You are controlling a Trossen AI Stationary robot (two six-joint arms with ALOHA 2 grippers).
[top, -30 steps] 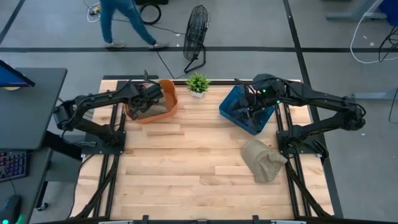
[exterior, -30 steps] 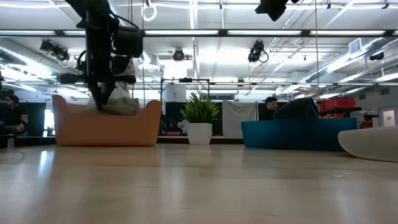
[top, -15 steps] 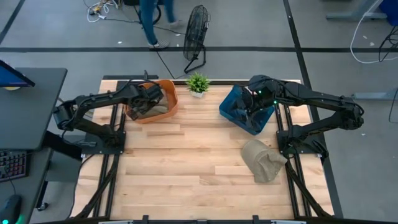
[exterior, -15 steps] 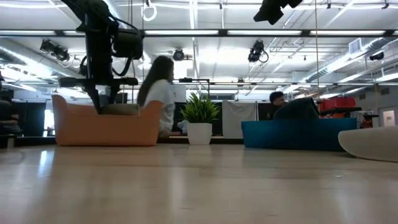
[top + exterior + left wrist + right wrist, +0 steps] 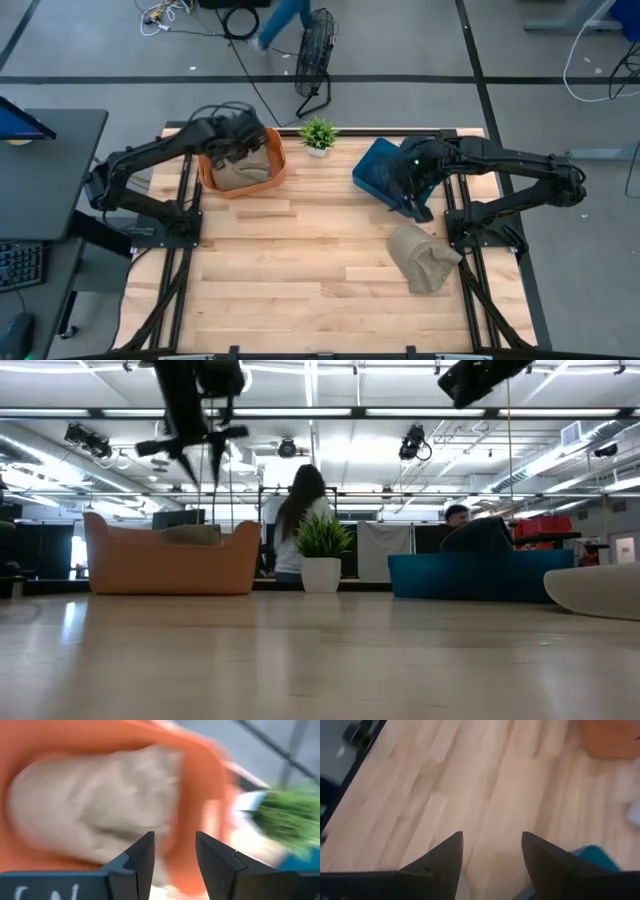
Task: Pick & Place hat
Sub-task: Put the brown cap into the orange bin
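Wooden table (image 5: 300, 260) seen from above; orange bin (image 5: 243, 162) found directly under left gripper (image 5: 238, 138), blue bin (image 5: 385, 172) just beside right gripper (image 5: 412, 190); beige hat (image 5: 423, 257), soft and crumpled, lain on table near right gripper, on side away from blue bin; second beige hat (image 5: 95, 810), folded and rumpled, seated inside orange bin below left gripper; both grippers' fingers spread, nothing grasped; small potted plant (image 5: 318, 133) placed between bins.

One beige hat (image 5: 243, 171) lies crumpled inside the orange bin (image 5: 272, 148); another beige hat (image 5: 420, 257) rests on the table (image 5: 300, 270).
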